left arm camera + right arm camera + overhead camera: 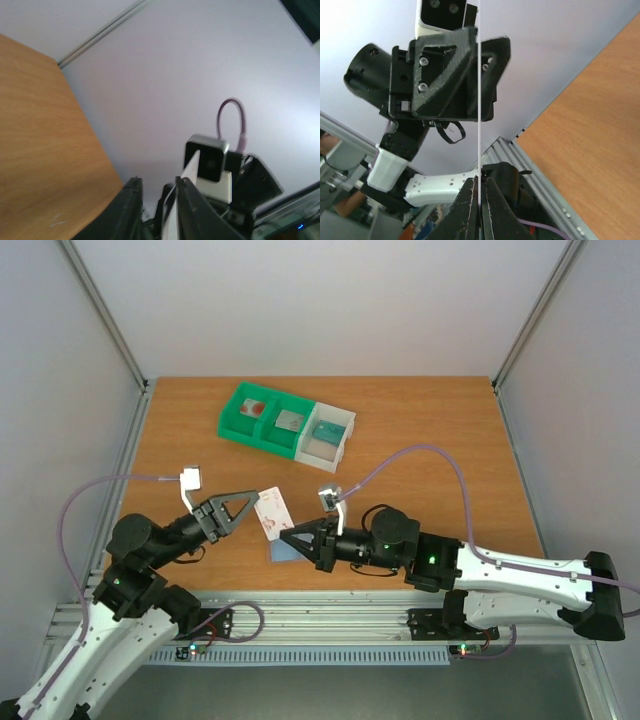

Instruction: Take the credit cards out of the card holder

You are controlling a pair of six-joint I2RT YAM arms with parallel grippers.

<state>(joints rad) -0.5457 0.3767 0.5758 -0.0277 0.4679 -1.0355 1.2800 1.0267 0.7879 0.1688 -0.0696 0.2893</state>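
A white credit card with a red-pink patch (272, 516) hangs in the air between my two grippers. My right gripper (297, 537) is shut on its near edge; in the right wrist view the card is a thin white line (479, 145) running up from the shut right gripper (480, 184). My left gripper (256, 502) is open around the card's other end. In the left wrist view the card (192, 162) lies against one finger (192, 205), with a gap to the other. The slate-blue card holder (282, 551) lies below my right gripper. The grey card lies in the middle compartment of the tray.
A green-and-white three-compartment tray (318, 416) stands at the back middle of the table, with small items in its compartments. The metal rail (330, 605) runs along the table's near edge. Enclosure walls stand on both sides.
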